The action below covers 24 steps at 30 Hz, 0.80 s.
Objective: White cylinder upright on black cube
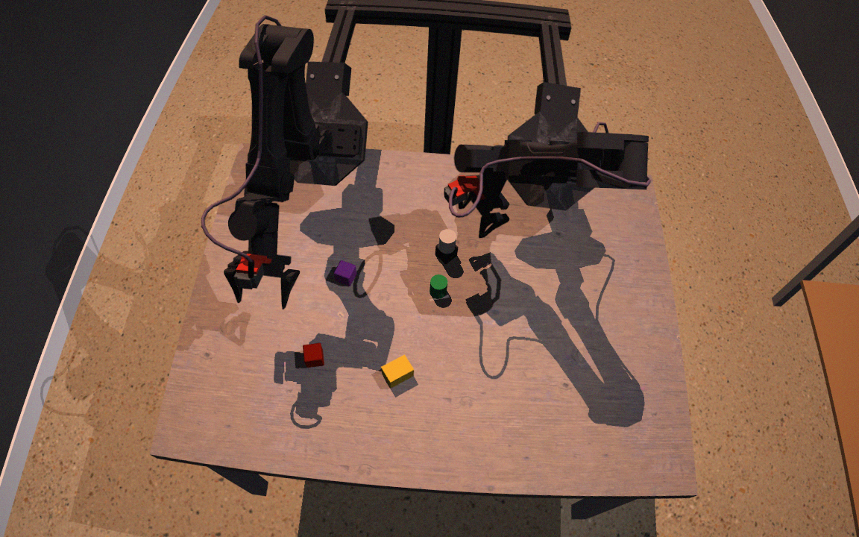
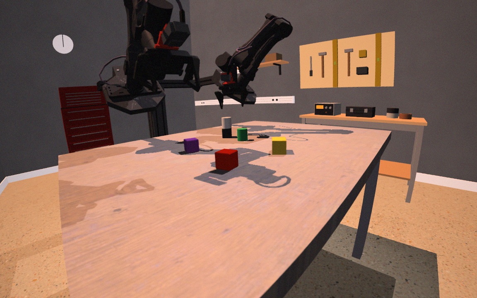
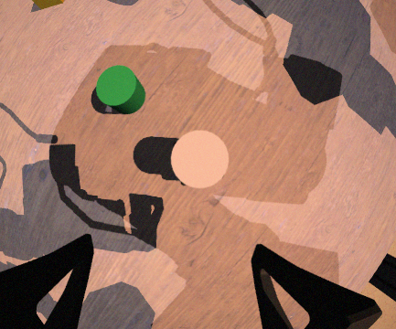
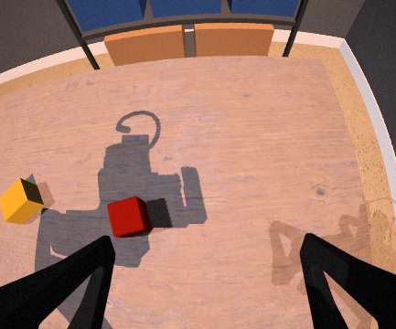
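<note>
The white cylinder (image 1: 447, 239) stands upright on the black cube (image 1: 446, 253) near the middle back of the table. Both also show in the exterior view, the cylinder (image 2: 226, 121) on the cube (image 2: 226, 132). In the left wrist view I see the cylinder's round top (image 3: 199, 159); the cube is mostly hidden under it. My left gripper (image 1: 480, 213) (image 3: 174, 250) is open and empty, raised above and behind the stack, apart from it. My right gripper (image 1: 262, 280) is open and empty, hanging above the table's other side (image 4: 207, 244).
A green cylinder (image 1: 438, 285) stands just in front of the stack. A purple cube (image 1: 344, 271) lies between the arms. A red cube (image 1: 313, 353) and a yellow block (image 1: 397, 369) lie nearer the front. A side bench with equipment (image 2: 360, 114) stands off the table.
</note>
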Each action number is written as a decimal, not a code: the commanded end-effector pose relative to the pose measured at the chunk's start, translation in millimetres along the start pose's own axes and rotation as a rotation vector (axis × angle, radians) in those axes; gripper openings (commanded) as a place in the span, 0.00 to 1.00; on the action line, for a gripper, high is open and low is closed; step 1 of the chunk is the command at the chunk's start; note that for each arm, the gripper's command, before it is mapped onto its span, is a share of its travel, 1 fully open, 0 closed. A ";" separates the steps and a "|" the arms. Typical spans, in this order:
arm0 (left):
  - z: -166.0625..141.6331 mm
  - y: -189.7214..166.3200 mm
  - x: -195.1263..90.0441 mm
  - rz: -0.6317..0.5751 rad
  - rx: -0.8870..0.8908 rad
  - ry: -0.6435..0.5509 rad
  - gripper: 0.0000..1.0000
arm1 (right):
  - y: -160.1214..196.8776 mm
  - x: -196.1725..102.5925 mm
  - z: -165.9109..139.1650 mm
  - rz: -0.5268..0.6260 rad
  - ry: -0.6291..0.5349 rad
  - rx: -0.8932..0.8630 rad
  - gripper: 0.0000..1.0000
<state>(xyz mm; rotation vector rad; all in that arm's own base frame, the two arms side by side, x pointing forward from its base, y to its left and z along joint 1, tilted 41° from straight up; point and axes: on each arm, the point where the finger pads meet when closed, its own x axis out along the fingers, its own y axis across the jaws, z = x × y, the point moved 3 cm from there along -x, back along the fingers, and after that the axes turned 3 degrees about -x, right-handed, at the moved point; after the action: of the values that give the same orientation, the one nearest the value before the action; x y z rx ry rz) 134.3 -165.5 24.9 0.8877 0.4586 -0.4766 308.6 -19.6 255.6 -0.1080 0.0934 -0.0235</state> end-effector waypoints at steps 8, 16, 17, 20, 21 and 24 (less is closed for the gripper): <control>-1.8 -3.0 -0.1 -0.006 0.072 -0.041 1.00 | -2.2 -1.1 16.0 -0.001 -0.042 -0.001 1.00; 3.9 -1.8 -0.3 -0.003 0.052 -0.050 1.00 | -2.2 -1.1 16.0 -0.001 -0.042 -0.001 1.00; 3.9 -1.8 -0.3 -0.003 0.052 -0.050 1.00 | -2.2 -1.1 16.0 -0.001 -0.042 -0.001 1.00; 3.9 -1.8 -0.3 -0.003 0.052 -0.050 1.00 | -2.2 -1.1 16.0 -0.001 -0.042 -0.001 1.00; 3.9 -1.8 -0.3 -0.003 0.052 -0.050 1.00 | -2.2 -1.1 16.0 -0.001 -0.042 -0.001 1.00; 3.9 -1.8 -0.3 -0.003 0.052 -0.050 1.00 | -2.2 -1.1 16.0 -0.001 -0.042 -0.001 1.00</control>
<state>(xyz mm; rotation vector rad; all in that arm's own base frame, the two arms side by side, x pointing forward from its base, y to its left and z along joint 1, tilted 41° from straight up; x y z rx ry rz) 134.4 -167.7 25.1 0.9258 0.4155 -0.5090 308.6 -19.6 255.6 -0.1080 0.0934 -0.0235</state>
